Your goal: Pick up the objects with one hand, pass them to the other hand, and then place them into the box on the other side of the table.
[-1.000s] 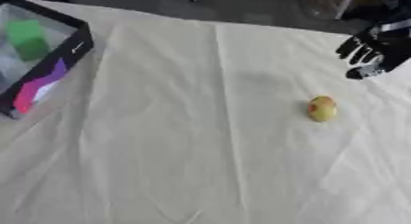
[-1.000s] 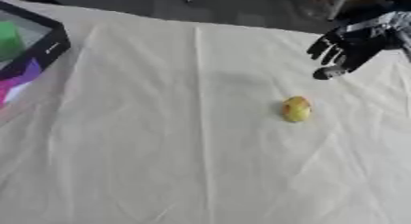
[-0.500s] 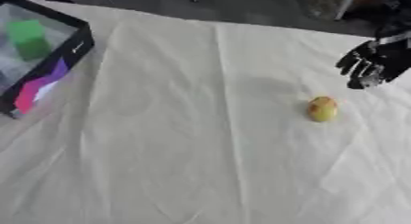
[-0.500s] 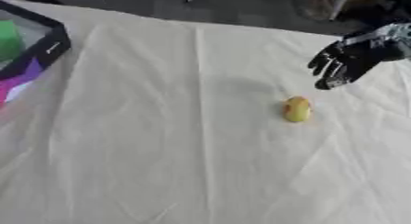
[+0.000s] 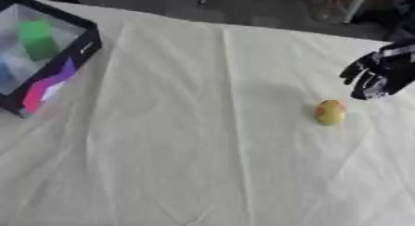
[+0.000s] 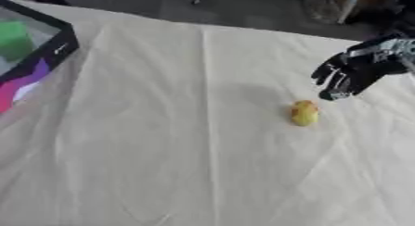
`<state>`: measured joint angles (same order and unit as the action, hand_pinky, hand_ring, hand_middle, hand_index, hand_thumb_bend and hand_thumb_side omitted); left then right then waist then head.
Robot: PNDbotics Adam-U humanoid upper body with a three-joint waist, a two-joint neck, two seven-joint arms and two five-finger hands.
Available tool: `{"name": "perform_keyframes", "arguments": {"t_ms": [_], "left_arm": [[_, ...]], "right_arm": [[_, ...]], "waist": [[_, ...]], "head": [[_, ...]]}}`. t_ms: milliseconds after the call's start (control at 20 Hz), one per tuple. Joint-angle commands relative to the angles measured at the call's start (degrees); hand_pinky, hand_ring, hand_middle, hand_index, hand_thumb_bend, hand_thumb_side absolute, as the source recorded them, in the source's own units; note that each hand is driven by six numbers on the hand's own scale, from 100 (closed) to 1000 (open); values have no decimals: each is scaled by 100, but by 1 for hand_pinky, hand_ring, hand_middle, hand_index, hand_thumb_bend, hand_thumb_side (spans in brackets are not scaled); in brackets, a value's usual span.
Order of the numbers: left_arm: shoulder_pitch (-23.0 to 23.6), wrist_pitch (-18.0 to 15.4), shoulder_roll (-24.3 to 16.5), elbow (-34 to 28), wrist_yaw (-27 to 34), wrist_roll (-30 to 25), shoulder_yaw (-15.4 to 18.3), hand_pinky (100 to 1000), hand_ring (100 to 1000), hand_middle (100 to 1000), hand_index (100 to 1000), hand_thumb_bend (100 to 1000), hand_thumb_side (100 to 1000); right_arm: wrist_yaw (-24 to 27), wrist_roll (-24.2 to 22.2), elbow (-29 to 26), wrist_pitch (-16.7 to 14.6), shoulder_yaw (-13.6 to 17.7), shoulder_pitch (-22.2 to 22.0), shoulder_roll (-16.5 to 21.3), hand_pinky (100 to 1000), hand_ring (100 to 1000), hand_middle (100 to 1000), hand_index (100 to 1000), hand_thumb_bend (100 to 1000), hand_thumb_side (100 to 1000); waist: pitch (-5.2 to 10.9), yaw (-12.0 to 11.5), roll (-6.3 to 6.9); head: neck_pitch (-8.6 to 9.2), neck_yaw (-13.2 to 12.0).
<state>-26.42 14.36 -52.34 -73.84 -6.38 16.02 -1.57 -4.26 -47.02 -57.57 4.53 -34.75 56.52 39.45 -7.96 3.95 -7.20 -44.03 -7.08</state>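
The right hand has come down and in toward the fruit since a second ago; the fruit itself has not stirred.

Over on the far left sits the box, dark-rimmed with a purple and pink side, with a green block and something pale blue already inside it. Across the wide middle there is only creased cream cloth. Then, toward the right, the small yellow fruit with a reddish blush lies alone on the cloth, well apart from the box.

By my reckoning the work on this fruit has barely started: it is not lifted, not passed, not boxed. The left hand is nowhere to be seen.

The right hand hangs just above and to the right of the fruit, near but not touching, its fingers spread, pointing down and holding nothing.
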Motion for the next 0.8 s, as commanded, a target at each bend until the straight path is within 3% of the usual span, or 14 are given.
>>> {"name": "perform_keyframes", "arguments": {"t_ms": [50, 450, 800], "left_arm": [[-59, -3, -204, -39, -12, 21, 80, 946, 728, 654, 811, 100, 508], [-74, -3, -144, -23, -30, -10, 46, 947, 728, 655, 805, 100, 514], [-75, 1, -114, -11, -42, -19, 37, 946, 729, 655, 803, 100, 515]], "right_arm": [[95, 103, -25, 13, -1, 55, 75, 880, 815, 818, 895, 213, 260], [109, 245, -63, -39, -99, -128, -8, 880, 818, 819, 883, 201, 277], [-242, 202, -94, -194, -110, -275, -7, 903, 851, 855, 905, 286, 275]], "waist": [[210, 22, 7], [248, -6, 19], [240, -48, 25]], "head": [[-9, 10], [-9, 59], [-9, 104]]}}
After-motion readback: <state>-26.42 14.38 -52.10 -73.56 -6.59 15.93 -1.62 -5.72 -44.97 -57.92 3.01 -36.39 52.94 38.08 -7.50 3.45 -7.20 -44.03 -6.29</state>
